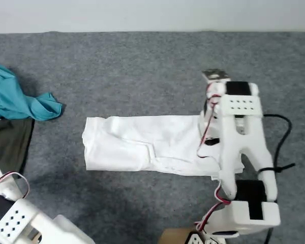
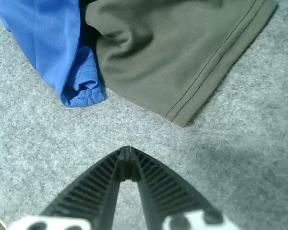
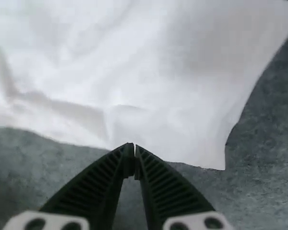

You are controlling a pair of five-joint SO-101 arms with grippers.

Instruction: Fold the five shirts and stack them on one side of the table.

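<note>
grey carpet [image 1: 142, 66] bears a white shirt [image 1: 142, 145] at centre, its edge just beyond the tips of the right gripper [image 3: 129, 153], clenched, while the left gripper [image 2: 128, 155], clenched empty, hangs near the olive shirt [image 2: 173, 52] and blue shirt [image 2: 53, 43].

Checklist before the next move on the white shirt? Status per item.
1. White shirt flat on the mat: ok, some creases.
2. Right gripper at the shirt's edge: ok.
3. Right gripper open for a pinch: not ok, shut.
4. Cloth caught in its tips: cannot tell.
5. Left gripper off the cloth: ok, shut over bare mat, short of the olive shirt and blue shirt.
</note>
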